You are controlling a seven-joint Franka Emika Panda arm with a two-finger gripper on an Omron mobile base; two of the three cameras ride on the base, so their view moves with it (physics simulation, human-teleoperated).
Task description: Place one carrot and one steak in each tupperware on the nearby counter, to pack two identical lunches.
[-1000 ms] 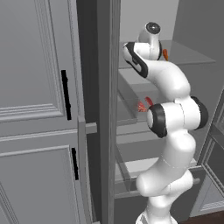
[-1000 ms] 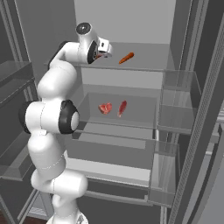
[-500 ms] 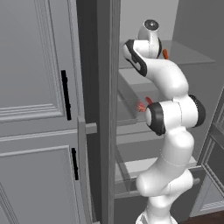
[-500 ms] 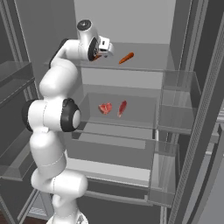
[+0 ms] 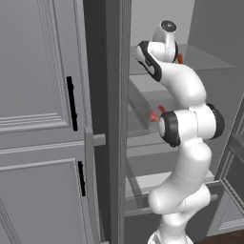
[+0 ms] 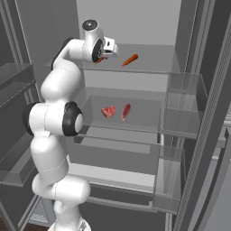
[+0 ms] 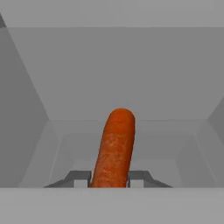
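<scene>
My gripper (image 6: 103,57) reaches onto the upper shelf of the open fridge. In the hand view the gripper (image 7: 109,178) is shut on the near end of one carrot (image 7: 114,148), which lies lengthwise away from me, a dark fingertip (image 7: 81,177) pressed against each side. A second carrot (image 6: 130,59) lies to the right on the same shelf. On the shelf below lie two steaks, one (image 6: 108,112) beside the other (image 6: 126,111); a bit of red steak (image 5: 155,115) peeks past the arm. The tupperware and the counter are out of view.
The fridge door (image 5: 114,119) stands open on the left edge-on, next to grey cabinet fronts (image 5: 43,119) with black handles. Clear door bins (image 6: 180,113) hang on the right. Glass shelves and a drawer (image 6: 117,171) sit below.
The arm and hand hold almost still at the upper shelf. Carrots and steaks lie where they were.
</scene>
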